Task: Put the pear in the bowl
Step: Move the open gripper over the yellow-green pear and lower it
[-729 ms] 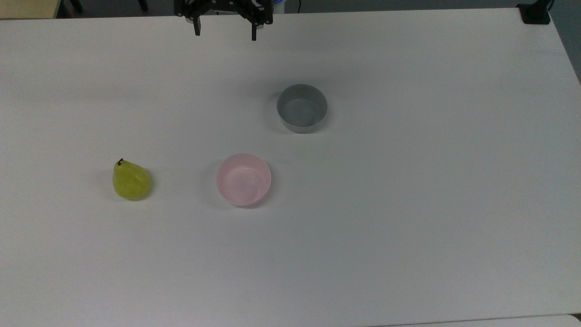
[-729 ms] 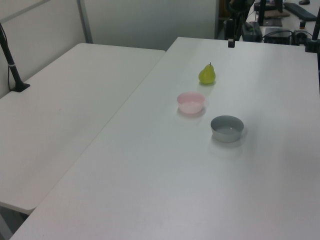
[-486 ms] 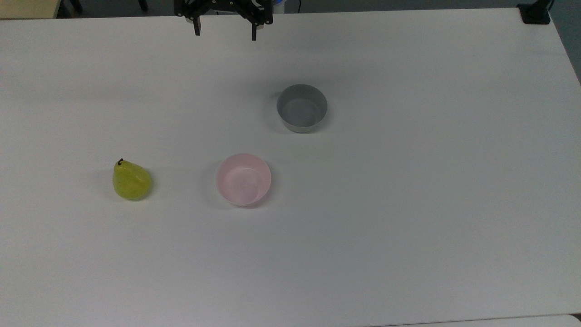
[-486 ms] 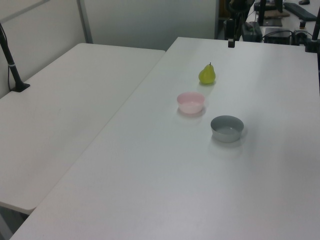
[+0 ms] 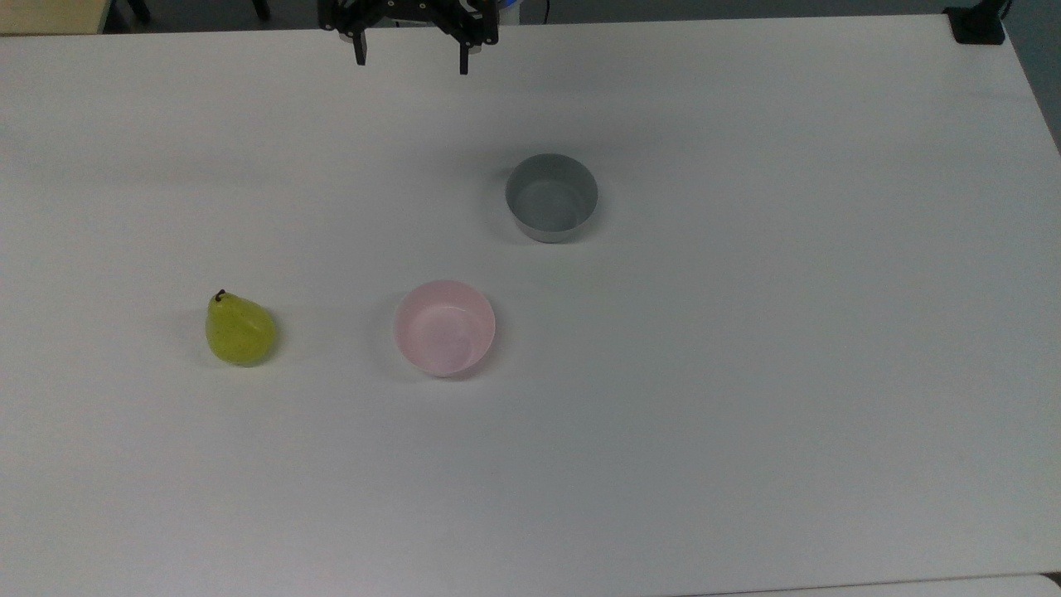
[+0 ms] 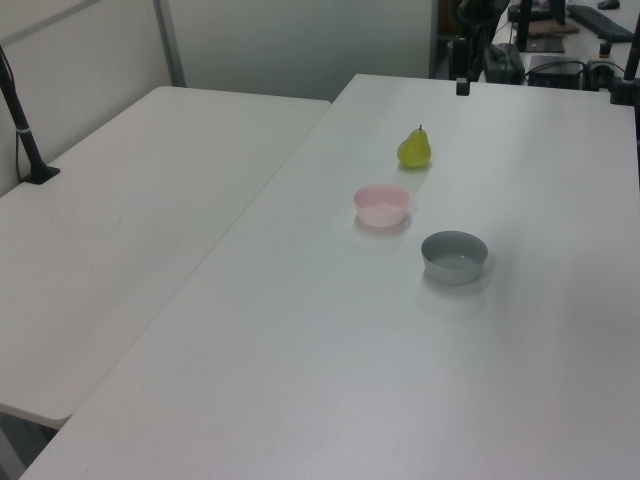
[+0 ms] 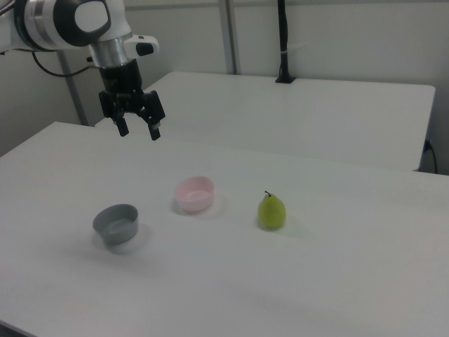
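The yellow-green pear (image 5: 239, 330) stands upright on the white table, stem up, at the top view's left; I also see the pear (image 6: 414, 149) in the left view and the pear (image 7: 271, 210) in the right view. The pale pink bowl (image 5: 445, 327) sits empty a short way to the pear's right in the top view, and the bowl (image 7: 194, 194) lies left of the pear in the right view. My gripper (image 5: 411, 65) hangs open and empty high over the table's far edge, well away from both; in the right view the gripper (image 7: 140, 133) is up at the left.
An empty grey bowl (image 5: 551, 197) stands beyond the pink one, toward the top view's upper right. A second white table (image 6: 120, 220) adjoins on the left view's left, with a black post (image 6: 22, 120) on it. Cluttered desks lie behind the table's far end.
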`<state>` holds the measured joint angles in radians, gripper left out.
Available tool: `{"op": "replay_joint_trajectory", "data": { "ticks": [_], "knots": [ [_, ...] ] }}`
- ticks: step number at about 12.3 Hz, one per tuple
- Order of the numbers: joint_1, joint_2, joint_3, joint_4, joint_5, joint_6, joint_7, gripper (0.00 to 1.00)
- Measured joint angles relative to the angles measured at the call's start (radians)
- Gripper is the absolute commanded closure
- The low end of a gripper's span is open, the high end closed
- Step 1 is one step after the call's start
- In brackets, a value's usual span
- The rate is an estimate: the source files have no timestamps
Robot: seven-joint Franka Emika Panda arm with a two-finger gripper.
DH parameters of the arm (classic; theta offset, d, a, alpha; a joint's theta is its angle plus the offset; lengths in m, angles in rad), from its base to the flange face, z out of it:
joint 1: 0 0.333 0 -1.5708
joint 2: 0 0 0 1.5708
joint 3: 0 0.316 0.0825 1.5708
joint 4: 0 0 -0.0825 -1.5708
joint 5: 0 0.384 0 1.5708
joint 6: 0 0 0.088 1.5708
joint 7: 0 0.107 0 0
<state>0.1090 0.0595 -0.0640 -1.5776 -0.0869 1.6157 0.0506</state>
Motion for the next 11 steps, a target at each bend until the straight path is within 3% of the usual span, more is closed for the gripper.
{"op": "replay_joint_trajectory", "data": {
  "ticks": [4,8,11],
  "knots": [
    [-0.004,0.008,-0.002,-0.004,0.000,0.054,-0.002,0.00],
    [-0.080,0.075,-0.006,0.033,0.000,0.100,-0.067,0.00],
    [-0.127,0.140,-0.006,0.063,0.000,0.218,-0.074,0.00]
  ]
}}
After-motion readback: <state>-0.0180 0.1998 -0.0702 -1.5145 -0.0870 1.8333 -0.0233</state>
